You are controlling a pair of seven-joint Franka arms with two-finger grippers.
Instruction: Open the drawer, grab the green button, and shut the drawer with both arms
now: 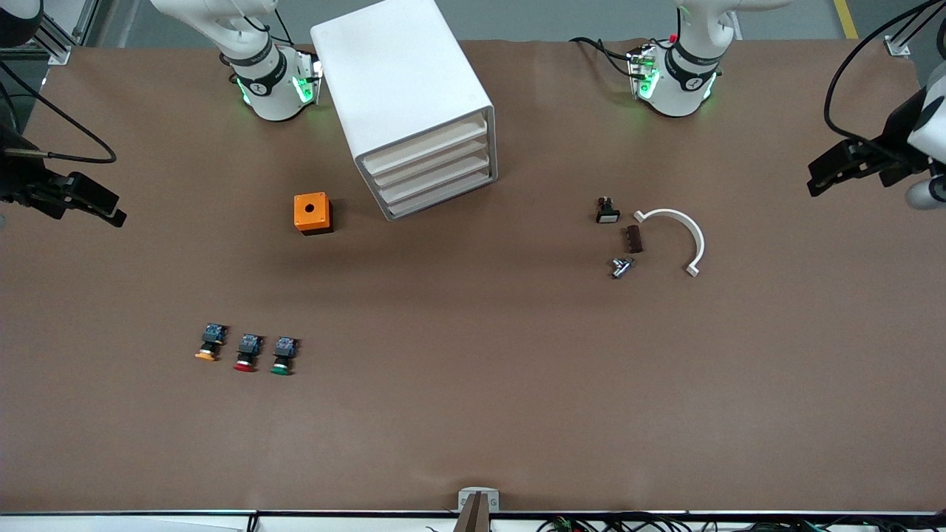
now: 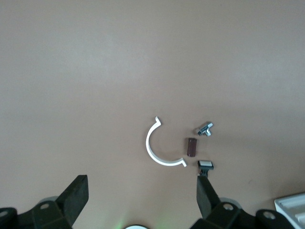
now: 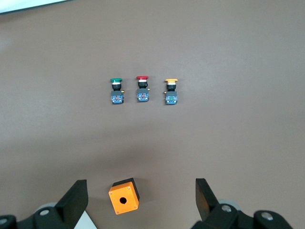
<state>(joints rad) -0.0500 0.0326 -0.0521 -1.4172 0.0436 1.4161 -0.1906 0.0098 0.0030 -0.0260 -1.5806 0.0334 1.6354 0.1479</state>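
Note:
The white cabinet (image 1: 403, 81) stands between the arm bases, and all three of its drawers are shut. The drawer (image 1: 440, 182) is third from the top. The green-capped button (image 1: 283, 356) lies on the table nearer the front camera, at the cabinet-side end of a row of three. It also shows in the right wrist view (image 3: 116, 90). My right gripper (image 1: 111, 212) hangs open and empty over the right arm's end of the table (image 3: 140, 183). My left gripper (image 1: 817, 181) hangs open and empty over the left arm's end (image 2: 143, 191).
A red-capped button (image 1: 247, 352) and an orange-capped button (image 1: 209, 343) lie beside the green one. An orange box (image 1: 312, 213) with a hole sits by the cabinet. A white curved clip (image 1: 684, 233), a brown block (image 1: 633, 239), a metal part (image 1: 621, 267) and a small switch (image 1: 607, 211) lie toward the left arm's end.

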